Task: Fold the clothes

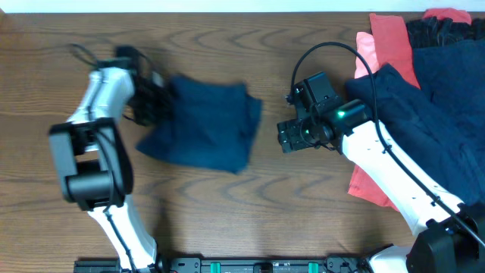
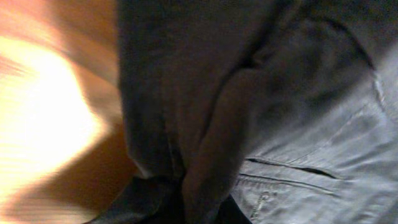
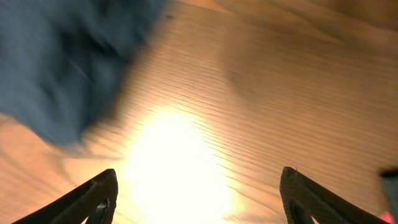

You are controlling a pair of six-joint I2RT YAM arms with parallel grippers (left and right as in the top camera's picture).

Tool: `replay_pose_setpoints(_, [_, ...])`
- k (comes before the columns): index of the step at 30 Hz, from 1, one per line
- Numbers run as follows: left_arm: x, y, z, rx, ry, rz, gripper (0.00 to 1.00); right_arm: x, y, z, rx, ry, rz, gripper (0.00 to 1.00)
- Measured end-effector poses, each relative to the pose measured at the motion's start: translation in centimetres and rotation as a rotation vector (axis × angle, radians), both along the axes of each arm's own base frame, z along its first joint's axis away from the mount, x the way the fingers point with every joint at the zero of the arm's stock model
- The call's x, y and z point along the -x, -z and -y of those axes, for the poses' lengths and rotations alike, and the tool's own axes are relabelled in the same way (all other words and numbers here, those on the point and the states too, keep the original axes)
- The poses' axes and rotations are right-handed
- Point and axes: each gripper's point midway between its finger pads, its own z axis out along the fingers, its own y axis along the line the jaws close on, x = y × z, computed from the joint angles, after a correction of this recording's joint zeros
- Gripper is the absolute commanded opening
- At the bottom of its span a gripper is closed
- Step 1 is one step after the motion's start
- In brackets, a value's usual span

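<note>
A folded dark navy garment (image 1: 204, 125) lies on the wooden table left of centre. My left gripper (image 1: 151, 102) is at its left edge, and a fold of the navy fabric (image 2: 261, 93), with a pocket seam, runs down between the jaws (image 2: 205, 208), which look shut on it. My right gripper (image 1: 286, 138) hovers just right of the garment, open and empty, its fingers wide apart over bare wood (image 3: 199, 205). The garment's edge shows at the upper left of the right wrist view (image 3: 56, 62).
A pile of clothes fills the right side: a large navy piece (image 1: 443, 121), a salmon-pink one (image 1: 388, 42), a red one (image 1: 447, 14) and a black one (image 1: 447, 32). The table's (image 1: 250, 220) far edge runs along the top.
</note>
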Motion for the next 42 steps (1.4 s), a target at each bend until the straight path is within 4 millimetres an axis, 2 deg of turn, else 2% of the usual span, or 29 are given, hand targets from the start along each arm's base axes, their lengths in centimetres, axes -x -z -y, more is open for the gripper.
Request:
replay_pose_setpoints(3, [-2.2,-2.3,-5.5,-0.010,-0.194,0.068,0.06,-0.2,0.2,1.6,0.038,0.052,-0.009,0.85])
replay_pose_setpoints(5, [-2.8,-3.8,-9.6,-0.014,-0.333,0.102,0.06,-0.6,0.3,2.9,0.056,0.091,-0.013,0.86])
replay_pose_setpoints(7, [-2.4,-4.7,-13.4,-0.018,-0.465,0.118,0.07,-1.0,0.4,4.1,0.071,0.128,-0.013,0.86])
replay_pose_setpoints(9, [-1.4,-4.9,-16.0,-0.022,-0.557,0.109,0.15,-1.3,0.4,5.1,0.075,0.160,-0.013,0.87])
replay_pose_setpoints(11, [-0.7,-4.8,-17.4,-0.027,-0.606,0.097,0.38,-1.7,0.4,6.0,0.078,0.190,-0.013,0.88])
replay_pose_setpoints(13, [-0.4,-4.7,-17.7,-0.030,-0.609,0.090,0.64,-1.9,0.4,6.7,0.082,0.213,-0.012,0.88])
replay_pose_setpoints(16, [-0.3,-4.6,-16.8,-0.024,-0.587,0.076,0.82,-1.9,0.4,7.2,0.089,0.226,-0.017,0.90])
replay_pose_setpoints(17, [-0.1,-4.5,-16.1,-0.017,-0.580,0.056,0.84,-1.7,0.5,7.3,0.092,0.227,-0.023,0.94])
replay_pose_setpoints(20, [0.6,-4.4,-15.1,-0.004,-0.559,0.015,0.85,-1.4,0.6,7.5,0.101,0.231,-0.034,0.99])
replay_pose_setpoints(24, [2.6,-4.2,-13.4,0.021,-0.540,-0.087,0.84,-1.5,0.6,7.9,0.102,0.245,-0.037,0.99])
replay_pose_setpoints(28, [3.2,-5.3,-11.7,0.013,-0.461,-0.090,0.84,-2.4,0.4,8.3,0.080,0.268,-0.014,0.99])
replay_pose_setpoints(31, [3.2,-6.6,-9.3,-0.016,-0.368,-0.077,0.84,-3.5,0.0,8.7,0.039,0.293,0.016,0.99])
replay_pose_setpoints(34, [3.8,-7.3,-5.9,-0.061,-0.238,-0.092,0.84,-4.2,-0.2,9.8,-0.021,0.336,0.013,0.99])
replay_pose_setpoints(38, [5.7,-7.2,-1.7,-0.113,-0.074,-0.174,0.84,-2.9,0.3,12.5,-0.055,0.420,-0.079,0.99])
replay_pose_setpoints(42, [9.5,-7.7,1.7,-0.145,0.063,-0.323,0.84,0.6,1.0,15.0,-0.047,0.508,-0.236,0.99])
